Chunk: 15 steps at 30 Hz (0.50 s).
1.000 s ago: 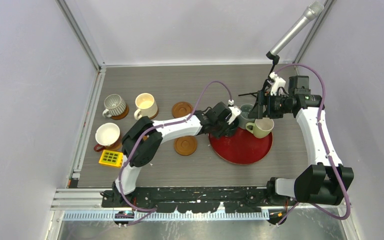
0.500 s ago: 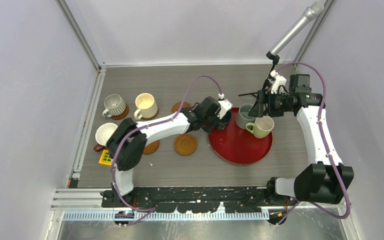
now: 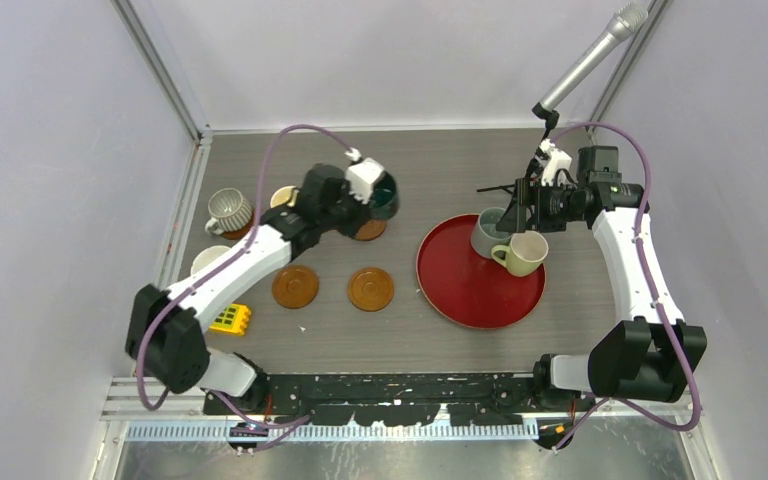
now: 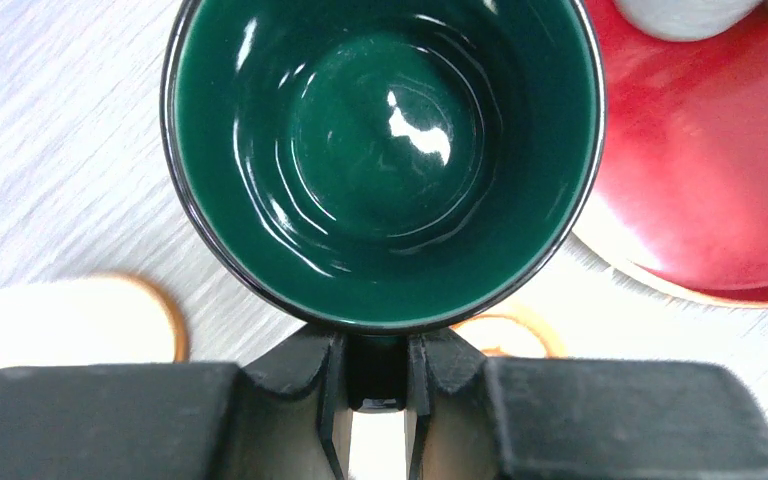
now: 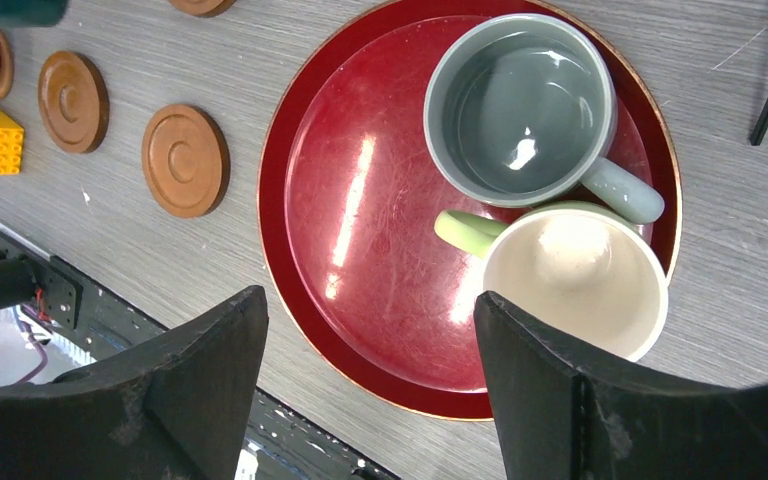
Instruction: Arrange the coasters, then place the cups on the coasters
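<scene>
My left gripper (image 3: 370, 197) is shut on the handle of the dark teal cup (image 4: 385, 150), which hangs over a brown coaster (image 3: 368, 229) at the back middle. Two bare coasters (image 3: 295, 286) (image 3: 371, 289) lie nearer the front. A ribbed cup (image 3: 230, 210) sits on a coaster at the left. Beside it a cream cup (image 3: 285, 197) and, nearer, a white cup (image 3: 207, 262) are partly hidden by my left arm. A grey-blue cup (image 5: 520, 110) and a pale green cup (image 5: 575, 275) stand on the red tray (image 5: 360, 200). My right gripper (image 5: 370, 380) hovers open above that tray.
A yellow toy block (image 3: 231, 319) lies at the front left next to my left arm. A microphone on a black stand (image 3: 590, 60) leans in from the back right corner. Metal rails run along the table's left edge.
My left arm has swung left and back, carrying the teal cup off the red tray to above the back coaster. A front coaster it hid now shows. The right arm has not moved.
</scene>
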Each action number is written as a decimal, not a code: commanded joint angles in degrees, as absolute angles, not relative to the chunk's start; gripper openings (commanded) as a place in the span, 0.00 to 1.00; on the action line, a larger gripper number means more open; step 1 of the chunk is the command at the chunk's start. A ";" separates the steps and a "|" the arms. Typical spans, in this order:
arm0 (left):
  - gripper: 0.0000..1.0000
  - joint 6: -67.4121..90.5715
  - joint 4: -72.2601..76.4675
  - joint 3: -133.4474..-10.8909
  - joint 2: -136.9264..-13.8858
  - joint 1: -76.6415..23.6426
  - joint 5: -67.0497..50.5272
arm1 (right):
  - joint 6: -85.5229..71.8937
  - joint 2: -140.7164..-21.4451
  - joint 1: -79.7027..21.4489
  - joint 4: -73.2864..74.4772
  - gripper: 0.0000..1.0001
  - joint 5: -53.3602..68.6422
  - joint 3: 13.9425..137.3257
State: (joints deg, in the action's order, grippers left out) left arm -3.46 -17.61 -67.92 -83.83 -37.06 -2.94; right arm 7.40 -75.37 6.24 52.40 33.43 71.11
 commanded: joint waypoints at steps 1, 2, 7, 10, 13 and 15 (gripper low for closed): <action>0.00 -7.25 -18.19 -61.14 -73.65 -31.87 -8.78 | 7.44 -74.79 6.42 52.34 0.80 34.71 72.22; 0.00 -8.03 -18.74 -59.05 -71.49 -30.39 -9.83 | 7.20 -74.87 6.42 52.34 0.80 34.72 72.06; 0.00 -11.23 -22.38 -50.99 -61.37 -23.32 -12.52 | 7.03 -74.72 6.15 52.81 0.80 34.42 71.55; 0.00 -13.01 -25.05 -46.77 -56.37 -18.59 -15.23 | 7.03 -74.46 5.83 52.77 0.80 34.15 70.95; 0.00 -15.91 -27.19 -42.30 -51.61 -15.40 -17.13 | 6.71 -74.47 5.35 52.81 0.80 33.70 70.44; 0.00 -18.53 -28.47 -39.90 -48.93 -13.73 -18.15 | 6.51 -74.61 5.07 52.76 0.80 33.44 70.40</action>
State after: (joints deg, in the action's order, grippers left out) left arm -12.82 -28.64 -42.28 -54.13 -16.21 -12.82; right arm 7.25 -75.37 5.74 52.62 33.65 70.48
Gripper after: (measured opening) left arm 0.204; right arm 0.800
